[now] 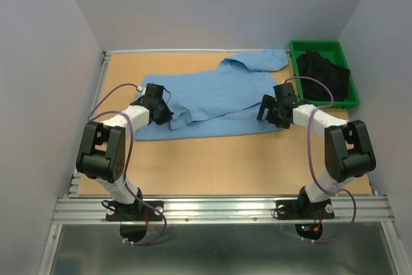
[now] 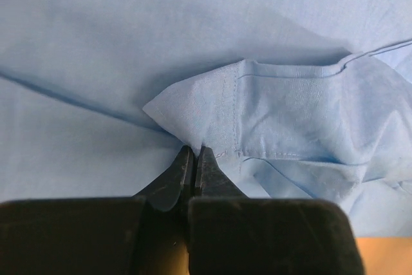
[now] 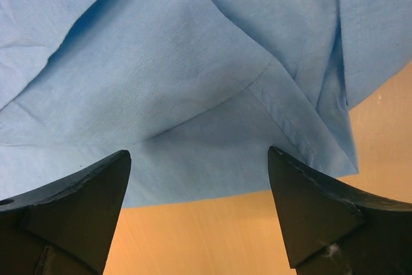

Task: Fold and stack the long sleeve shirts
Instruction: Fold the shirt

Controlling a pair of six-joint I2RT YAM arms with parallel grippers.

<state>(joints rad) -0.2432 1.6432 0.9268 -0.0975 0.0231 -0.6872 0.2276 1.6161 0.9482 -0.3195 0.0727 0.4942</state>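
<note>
One long sleeve shirt (image 1: 212, 98), light blue, lies spread across the far half of the table (image 1: 225, 159). One of its sleeves reaches toward the right rear corner and its body runs to the left. Two arms reach onto it, one from each side.

The left gripper (image 2: 195, 152) is at the shirt's left near part. Its jaws are pressed together and pinch a stitched, folded corner of the fabric right at their tips.

The right gripper (image 3: 199, 156) sits low over the shirt's right near edge. Its jaws stand wide apart and hold nothing, with a hemmed corner of the cloth and bare table between them.

One green bin (image 1: 315, 46) stands at the right rear of the table, just beside that sleeve. It holds a heap of dark clothing (image 1: 322, 75); how many pieces, I cannot tell.
</note>
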